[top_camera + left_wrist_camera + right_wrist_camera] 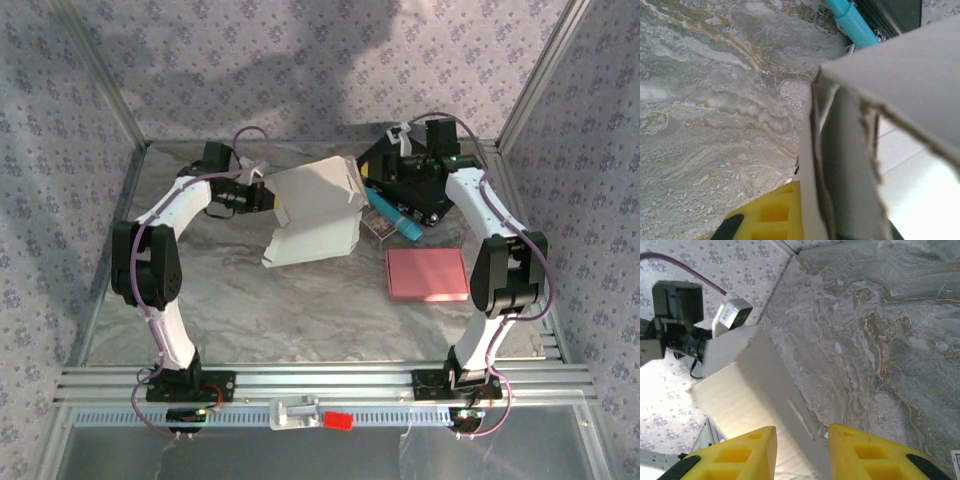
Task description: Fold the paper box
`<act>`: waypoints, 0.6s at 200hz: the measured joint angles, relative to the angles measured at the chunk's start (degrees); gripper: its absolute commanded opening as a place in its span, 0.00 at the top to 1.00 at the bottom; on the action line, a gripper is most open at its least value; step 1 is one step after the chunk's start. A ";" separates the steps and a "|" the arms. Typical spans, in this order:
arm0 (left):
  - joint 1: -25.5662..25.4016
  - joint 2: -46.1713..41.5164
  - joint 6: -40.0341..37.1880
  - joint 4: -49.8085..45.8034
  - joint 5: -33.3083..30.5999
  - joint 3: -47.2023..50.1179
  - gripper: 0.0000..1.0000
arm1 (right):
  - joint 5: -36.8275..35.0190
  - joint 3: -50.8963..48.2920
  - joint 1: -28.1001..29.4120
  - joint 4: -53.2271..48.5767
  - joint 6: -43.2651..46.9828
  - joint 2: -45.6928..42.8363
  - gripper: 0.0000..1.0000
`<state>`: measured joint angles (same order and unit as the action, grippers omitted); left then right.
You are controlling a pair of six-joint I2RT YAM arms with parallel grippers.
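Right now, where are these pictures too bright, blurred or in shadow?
Top view: a soft shadow lies on the back wall, and the box is bright with little detail. Left wrist view: the box is close and blurred, washed out white at lower right, while the table is sharp. Right wrist view: the box glares at lower left; the yellow fingers are soft.
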<state>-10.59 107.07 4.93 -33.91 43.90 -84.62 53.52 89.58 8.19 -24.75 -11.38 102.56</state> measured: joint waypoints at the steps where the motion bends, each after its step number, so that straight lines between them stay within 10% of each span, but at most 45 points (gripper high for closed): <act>1: 0.00 0.02 0.00 -0.02 0.02 -0.02 1.00 | 0.00 0.00 0.02 -0.02 0.07 0.02 0.66; 120: 0.11 1.07 -0.87 -2.34 0.46 -1.84 1.00 | 0.37 0.04 1.53 -0.76 2.01 0.55 0.63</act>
<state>-10.48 108.14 4.05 -36.25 44.36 -86.46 53.89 89.62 9.72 -25.52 -9.37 103.11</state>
